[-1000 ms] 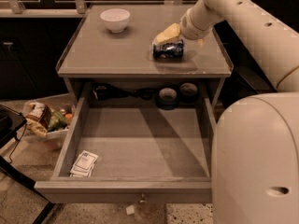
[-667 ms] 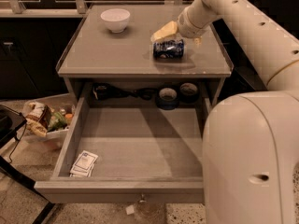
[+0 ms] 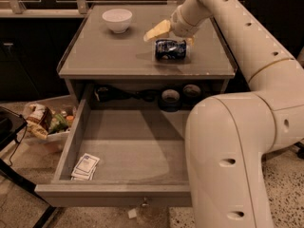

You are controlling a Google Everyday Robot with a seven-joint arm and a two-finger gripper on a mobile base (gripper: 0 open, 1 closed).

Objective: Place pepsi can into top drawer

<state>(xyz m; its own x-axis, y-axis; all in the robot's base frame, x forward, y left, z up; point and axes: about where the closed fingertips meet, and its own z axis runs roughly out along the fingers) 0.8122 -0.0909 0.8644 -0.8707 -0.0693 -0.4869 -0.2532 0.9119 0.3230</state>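
The pepsi can point(image 3: 171, 49), dark blue with silver ends, lies on its side on the cabinet top point(image 3: 109, 56), right of centre. My gripper point(image 3: 174, 37) hangs just above and behind the can. It is open: one yellowish finger point(image 3: 158, 31) reaches out to the can's upper left, and the other shows at its upper right. It holds nothing. The top drawer point(image 3: 114, 194) is pulled fully out below the cabinet top, with its small knob point(image 3: 144, 203) at the front centre. My white arm covers the drawer's right side.
A white bowl point(image 3: 117, 19) stands at the back left of the cabinet top. Small paper packets point(image 3: 85, 166) lie in the drawer's front left corner. Dark tape rolls point(image 3: 170, 98) sit at the drawer's back. A tray of snack bags point(image 3: 47, 121) lies on the floor to the left.
The gripper's left finger has swung a little further left, away from the can's top. The can has not moved, and the drawer stays open.
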